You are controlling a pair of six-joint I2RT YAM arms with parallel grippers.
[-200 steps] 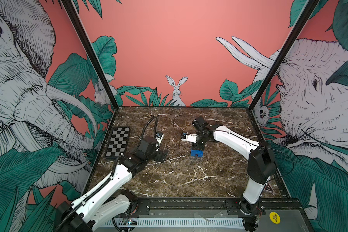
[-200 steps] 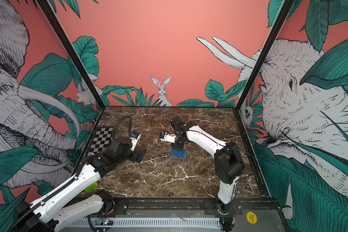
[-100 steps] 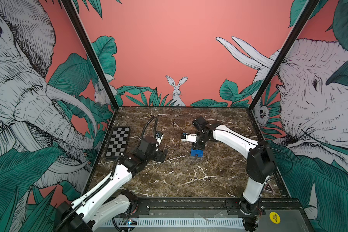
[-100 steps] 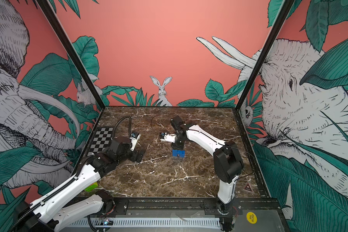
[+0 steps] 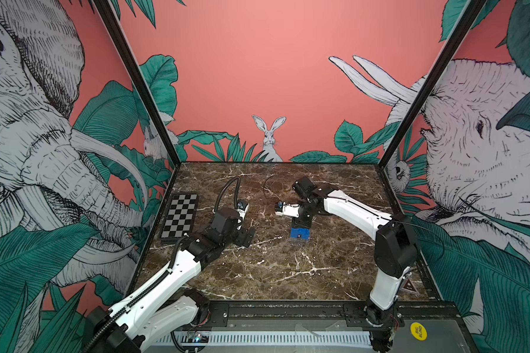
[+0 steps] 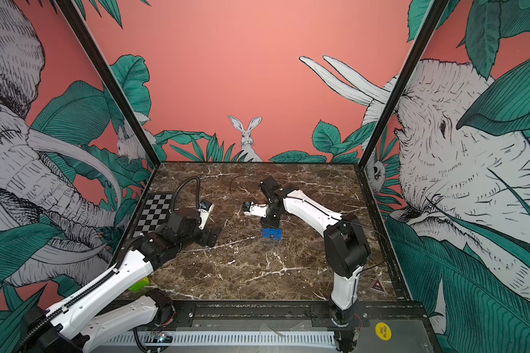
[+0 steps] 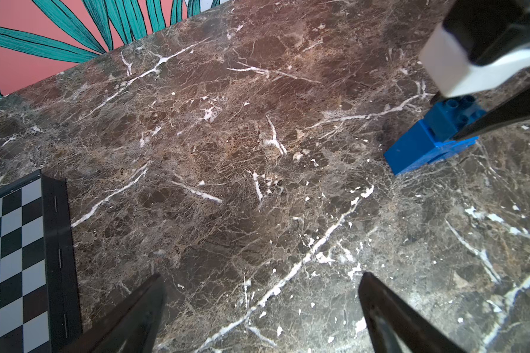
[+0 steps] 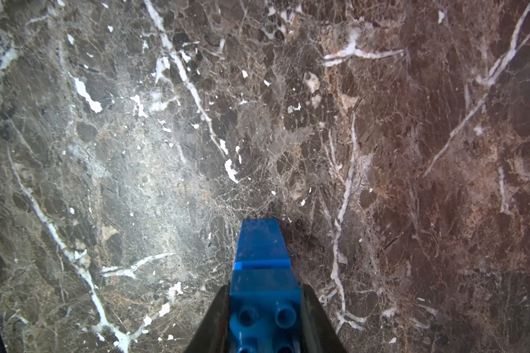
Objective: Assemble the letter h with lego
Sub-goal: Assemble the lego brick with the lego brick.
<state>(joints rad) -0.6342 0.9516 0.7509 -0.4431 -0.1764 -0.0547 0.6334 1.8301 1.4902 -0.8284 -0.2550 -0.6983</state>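
Note:
A small stack of blue lego [image 5: 299, 233] [image 6: 271, 234] stands upright on the marble table near its middle. In the left wrist view the lego stack [image 7: 423, 143] shows a studded square brick on a wider blue base. My right gripper [image 5: 302, 224] [image 6: 272, 224] [image 8: 265, 288] points down and is shut on that top brick [image 8: 265, 305], one finger on each side. My left gripper [image 5: 247, 237] [image 6: 211, 237] [image 7: 261, 275] hovers low over bare marble to the left of the stack, open and holding nothing.
A black-and-white checkerboard [image 5: 179, 218] [image 6: 153, 212] [image 7: 13, 259] lies by the left wall. A yellow-green cube [image 6: 140, 282] peeks out under my left arm at the front left. A warning sticker [image 5: 408, 285] sits at the front right corner. Printed walls close in three sides.

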